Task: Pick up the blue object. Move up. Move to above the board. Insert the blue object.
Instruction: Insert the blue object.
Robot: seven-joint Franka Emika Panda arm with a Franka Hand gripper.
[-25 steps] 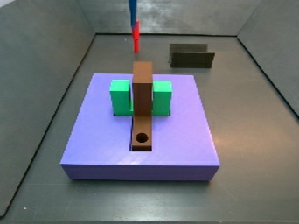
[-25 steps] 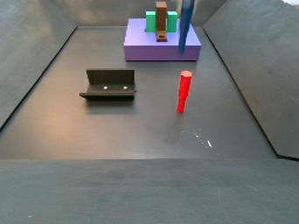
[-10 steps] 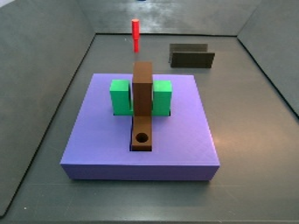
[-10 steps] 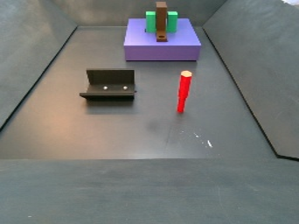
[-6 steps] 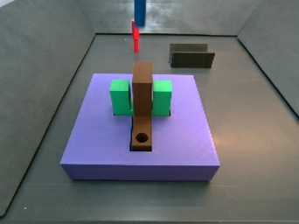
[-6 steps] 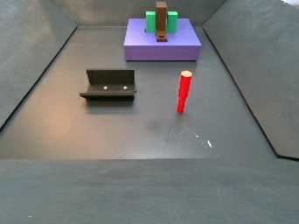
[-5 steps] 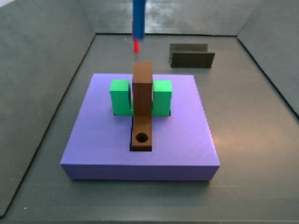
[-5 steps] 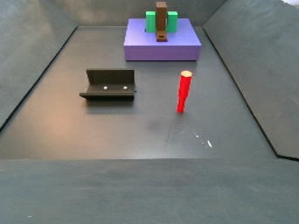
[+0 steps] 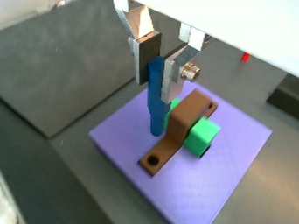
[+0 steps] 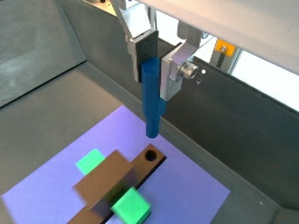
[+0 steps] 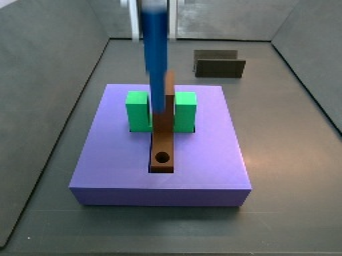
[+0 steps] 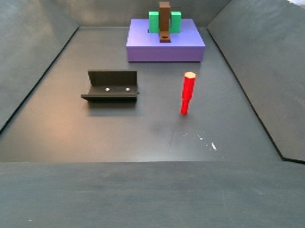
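Note:
My gripper (image 9: 162,86) is shut on the blue object (image 9: 156,112), a thin blue stick that hangs straight down between the silver fingers; it shows no red tip. It also shows in a wrist view (image 10: 152,109) and a side view (image 11: 156,60). The stick hangs in the air above the purple platform (image 11: 201,165), over the board (image 11: 163,128), a brown plank whose round hole (image 10: 149,157) lies just beyond the stick's lower end. The stick does not touch the board (image 9: 181,131). The gripper (image 10: 158,83) is out of the frame in a side view.
A green block (image 11: 138,110) straddles the board on the platform (image 12: 167,44). A red peg (image 12: 187,93) stands alone on the floor. The fixture (image 12: 111,86) stands on the floor near it and also shows in a side view (image 11: 219,65). Grey walls ring the floor.
My gripper has carried the blue stick from over the far floor near the red peg to above the board. The board, red peg and fixture have not moved.

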